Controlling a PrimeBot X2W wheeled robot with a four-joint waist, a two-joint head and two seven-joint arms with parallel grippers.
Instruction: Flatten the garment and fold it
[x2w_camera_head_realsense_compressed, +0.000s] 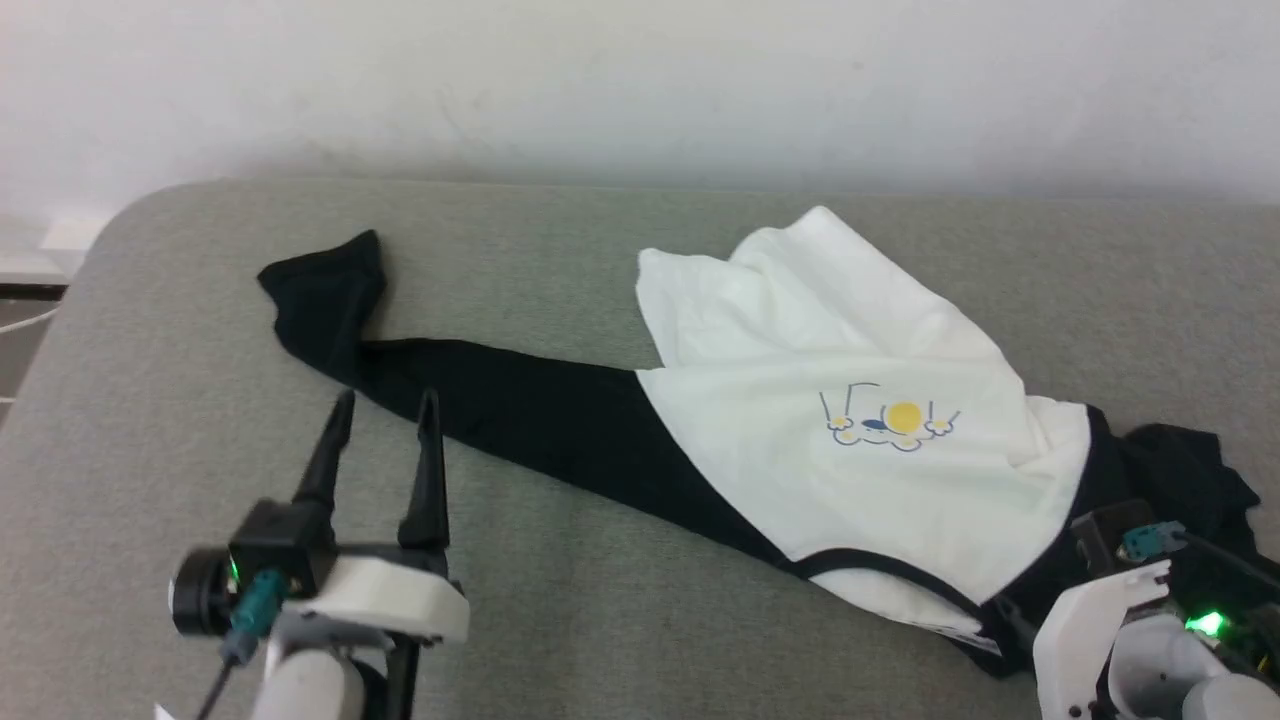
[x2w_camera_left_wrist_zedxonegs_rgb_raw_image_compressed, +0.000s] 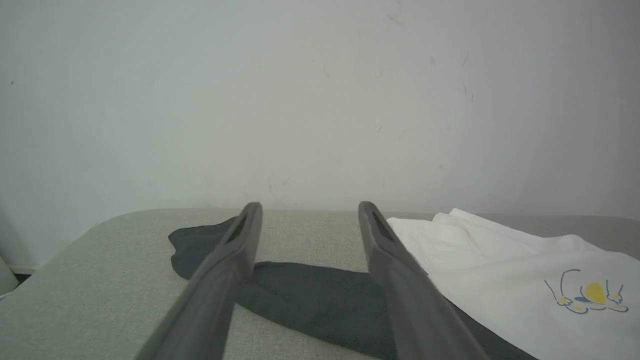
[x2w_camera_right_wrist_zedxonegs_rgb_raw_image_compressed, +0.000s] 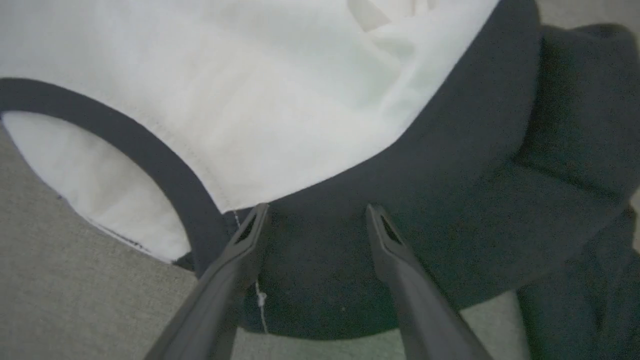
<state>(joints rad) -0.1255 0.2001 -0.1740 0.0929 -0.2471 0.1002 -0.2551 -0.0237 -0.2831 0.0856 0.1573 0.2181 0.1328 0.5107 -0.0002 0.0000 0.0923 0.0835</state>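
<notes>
The garment (x2w_camera_head_realsense_compressed: 820, 400) lies crumpled across the grey table, its white body creased and its yellow-and-blue print (x2w_camera_head_realsense_compressed: 895, 420) facing up. One black sleeve (x2w_camera_head_realsense_compressed: 500, 400) stretches out to the left and ends in a bent cuff (x2w_camera_head_realsense_compressed: 330, 280). The other sleeve (x2w_camera_head_realsense_compressed: 1180, 480) is bunched at the right. My left gripper (x2w_camera_head_realsense_compressed: 385, 400) is open and empty just at the near edge of the long sleeve (x2w_camera_left_wrist_zedxonegs_rgb_raw_image_compressed: 310, 295). My right gripper (x2w_camera_right_wrist_zedxonegs_rgb_raw_image_compressed: 316, 210) stands open over the black shoulder cloth (x2w_camera_right_wrist_zedxonegs_rgb_raw_image_compressed: 425, 210), beside the black neck trim (x2w_camera_right_wrist_zedxonegs_rgb_raw_image_compressed: 150, 150), gripping nothing.
The grey padded table (x2w_camera_head_realsense_compressed: 600, 620) has a rounded far-left corner (x2w_camera_head_realsense_compressed: 130, 215) and a left edge dropping to the floor. A white wall (x2w_camera_head_realsense_compressed: 640, 90) runs close behind it. Bare surface lies between the two arms and behind the long sleeve.
</notes>
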